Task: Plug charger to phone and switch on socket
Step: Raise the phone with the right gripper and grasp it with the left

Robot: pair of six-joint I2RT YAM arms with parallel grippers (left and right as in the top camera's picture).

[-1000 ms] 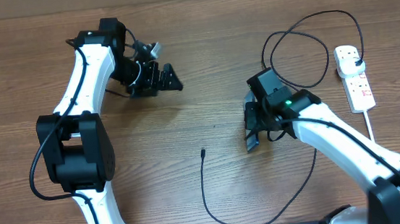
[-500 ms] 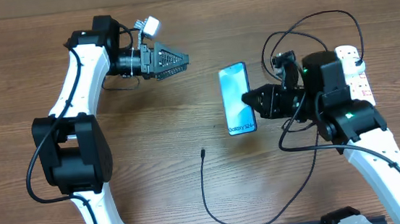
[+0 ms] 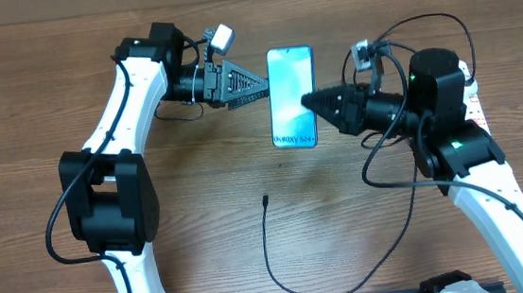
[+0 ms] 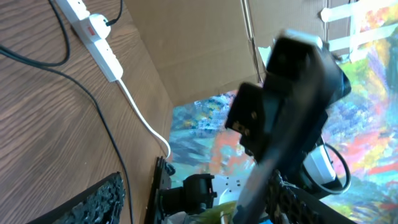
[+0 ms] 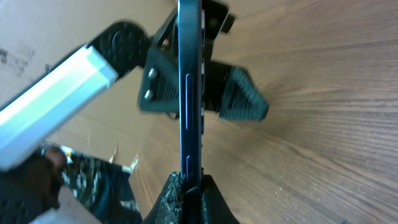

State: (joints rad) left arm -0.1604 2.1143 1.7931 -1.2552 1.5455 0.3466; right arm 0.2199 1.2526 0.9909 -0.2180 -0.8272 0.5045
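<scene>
Currently held: phone (image 3: 292,96), a slim glossy rectangle with a light blue screen turned up to the overhead camera and a thin dark edge, raised above the table between the two arms.
right gripper (image 3: 311,102): ribbed black fingers pinched tight on the phone's right long edge.
left gripper (image 3: 264,86): textured black fingers spread apart, one on each side of the phone's left edge, not clamping it.
charger (image 3: 266,250): thin black cable; its small connector tip lies loose on the wood below the phone.
socket (image 4: 107,55): white plastic strip with a red switch and a thick white cord, far right, well apart from the phone.
table (image 3: 200,199): brown, matte, wood-grained.
surroundings: plain cardboard wall (image 4: 199,50) with a colourful painted sheet (image 4: 205,124) below it.
</scene>
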